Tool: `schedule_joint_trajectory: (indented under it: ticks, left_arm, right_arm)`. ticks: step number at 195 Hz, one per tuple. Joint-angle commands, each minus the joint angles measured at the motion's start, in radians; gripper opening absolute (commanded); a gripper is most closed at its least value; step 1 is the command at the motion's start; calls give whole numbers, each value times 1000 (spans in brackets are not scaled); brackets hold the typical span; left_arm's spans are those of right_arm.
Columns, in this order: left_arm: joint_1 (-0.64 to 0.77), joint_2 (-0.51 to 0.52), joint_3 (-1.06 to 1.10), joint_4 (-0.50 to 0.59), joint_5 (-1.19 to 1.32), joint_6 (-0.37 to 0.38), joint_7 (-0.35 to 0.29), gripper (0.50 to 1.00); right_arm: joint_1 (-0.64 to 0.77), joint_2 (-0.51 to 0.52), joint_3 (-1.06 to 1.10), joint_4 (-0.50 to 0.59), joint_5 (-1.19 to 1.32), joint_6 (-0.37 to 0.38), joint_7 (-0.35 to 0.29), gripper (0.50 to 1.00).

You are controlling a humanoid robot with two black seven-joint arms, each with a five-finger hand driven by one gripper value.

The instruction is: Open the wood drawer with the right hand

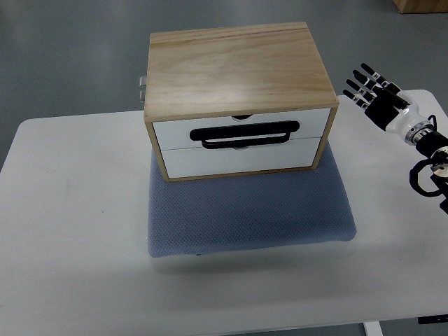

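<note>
The wooden drawer box [241, 98] sits shut on a blue mat [248, 210] for grip, while the right hand [374, 94] hovers right of it, fingers spread and empty.

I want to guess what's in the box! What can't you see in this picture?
- Inside the drawers: hidden in the top view, both white fronts are shut.
- The small grey part on the wooden box: mostly hidden behind its left side.
- The right hand: its arm is cut off by the right edge.
- The table: its underside and most of its legs are hidden by its own top.
</note>
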Motion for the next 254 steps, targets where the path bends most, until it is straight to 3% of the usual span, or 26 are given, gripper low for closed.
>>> schedule_joint_trajectory:
  ticks: [1,120,170,190,254]
  left_arm:
    - [0,0,0,0,0,0,0,1000]
    - [-15,0,0,6,0,10,0,1000]
    - [-15,0,2,6,0,10,0,1000]
    - [-15,0,0,3,0,9,0,1000]
    - [-15,0,0,1,0,9,0,1000]
  right_arm:
    - [-1,-4,0,4,0,-1,0,944]
    - [7,-30,13,6,-2,22,11,944]
    - [73,-130,13,6,-5,29,11,944]
    - [105,-153,10,12,-9,84,11,944]
    - [171,-289,2,216,-189,87,8,944]
